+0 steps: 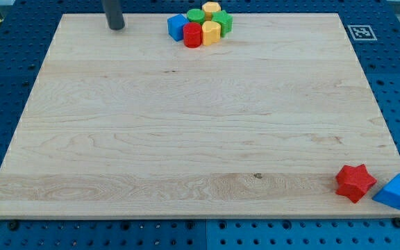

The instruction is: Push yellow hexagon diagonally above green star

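1. Pale wood makes up the desk (pixel 186 139), a large board lying on a blue pegboard base, with a small printed marker at its top right corner.
2. My tip (pixel 117 28) stands near the view's top edge, left of centre. It is a plain dark rod; as a tool it has no jaws, so it neither opens nor holds anything, and it touches no block.
3. A tight cluster of blocks sits at the view's top, right of my tip and apart from it.
4. In that cluster: a blue cube (pixel 177 26) at the left, a red cylinder (pixel 193 35) just right of it, a green cylinder (pixel 196 15) behind, a yellow hexagon (pixel 211 10) at the very top, a second yellow block (pixel 210 31) at the front, and the green star (pixel 223 22) at the right.
5. The blocks are packed so closely that several appear to touch.
6. Far off at the view's bottom right lie a red star (pixel 355 182) and a blue triangle (pixel 394 192), side by side.
7. My judgement: the approach is the step in hand, with no push begun.
8. The next move calls for bringing my tip around to the hexagon without disturbing its neighbours, then nudging it gently to a spot diagonally above the star.
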Controlling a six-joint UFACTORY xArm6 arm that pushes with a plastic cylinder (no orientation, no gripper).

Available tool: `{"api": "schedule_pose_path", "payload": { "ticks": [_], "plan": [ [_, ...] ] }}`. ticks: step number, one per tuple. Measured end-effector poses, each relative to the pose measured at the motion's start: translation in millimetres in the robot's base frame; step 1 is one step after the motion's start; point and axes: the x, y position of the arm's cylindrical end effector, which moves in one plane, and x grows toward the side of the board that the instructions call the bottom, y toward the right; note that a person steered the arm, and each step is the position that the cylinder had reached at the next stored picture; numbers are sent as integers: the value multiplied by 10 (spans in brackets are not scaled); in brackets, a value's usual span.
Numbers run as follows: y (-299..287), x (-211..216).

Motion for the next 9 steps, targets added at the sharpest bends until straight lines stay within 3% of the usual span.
{"api": "schedule_pose_path", "payload": {
  "ticks": [3, 9],
  "plan": [
    [703, -308],
    [1517, -298]
  ]
}}
